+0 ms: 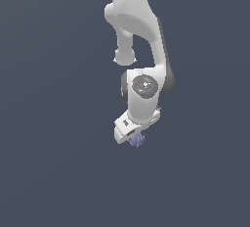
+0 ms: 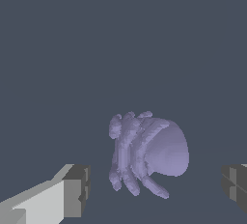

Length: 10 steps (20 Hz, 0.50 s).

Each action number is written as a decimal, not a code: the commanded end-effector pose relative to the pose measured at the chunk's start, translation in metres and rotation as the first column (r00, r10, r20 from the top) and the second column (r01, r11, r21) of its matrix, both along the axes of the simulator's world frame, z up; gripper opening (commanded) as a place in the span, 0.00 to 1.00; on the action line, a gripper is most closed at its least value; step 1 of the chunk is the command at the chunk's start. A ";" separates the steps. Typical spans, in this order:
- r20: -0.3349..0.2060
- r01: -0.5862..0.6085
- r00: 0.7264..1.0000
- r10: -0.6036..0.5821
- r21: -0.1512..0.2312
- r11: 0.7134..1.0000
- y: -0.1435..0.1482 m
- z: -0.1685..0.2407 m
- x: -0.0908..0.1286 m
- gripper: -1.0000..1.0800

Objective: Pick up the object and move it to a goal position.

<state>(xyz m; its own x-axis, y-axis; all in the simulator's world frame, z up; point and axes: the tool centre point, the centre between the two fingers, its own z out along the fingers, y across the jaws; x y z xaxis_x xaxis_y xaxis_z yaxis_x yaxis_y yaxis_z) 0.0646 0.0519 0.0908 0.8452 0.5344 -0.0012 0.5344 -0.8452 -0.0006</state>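
Observation:
The object [image 2: 147, 153] is a small lavender-purple knobbly blob with rib-like lumps on one side and a smooth rounded side. In the wrist view it lies on the grey surface between the two fingers, with a gap on each side. One fingertip [image 2: 77, 189] is light grey with a dark pad, the other pad [image 2: 235, 187] shows at the frame edge. My gripper [image 2: 157, 189] is open. In the exterior view the object [image 1: 137, 140] peeks out just below the white hand, and the gripper [image 1: 133, 138] is low over it, fingers mostly hidden by the hand.
The white arm [image 1: 141, 35] reaches in from the top of the exterior view. A plain dark grey surface [image 1: 58, 172] surrounds the object on all sides. No other objects show.

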 end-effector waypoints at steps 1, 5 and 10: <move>0.000 0.000 1.000 0.000 0.000 1.000 0.000 -0.001 0.000 0.96; 0.000 -0.001 1.000 0.001 0.000 1.000 0.000 -0.014 0.000 0.96; 0.001 -0.005 1.000 0.005 0.000 1.000 0.000 -0.040 -0.001 0.96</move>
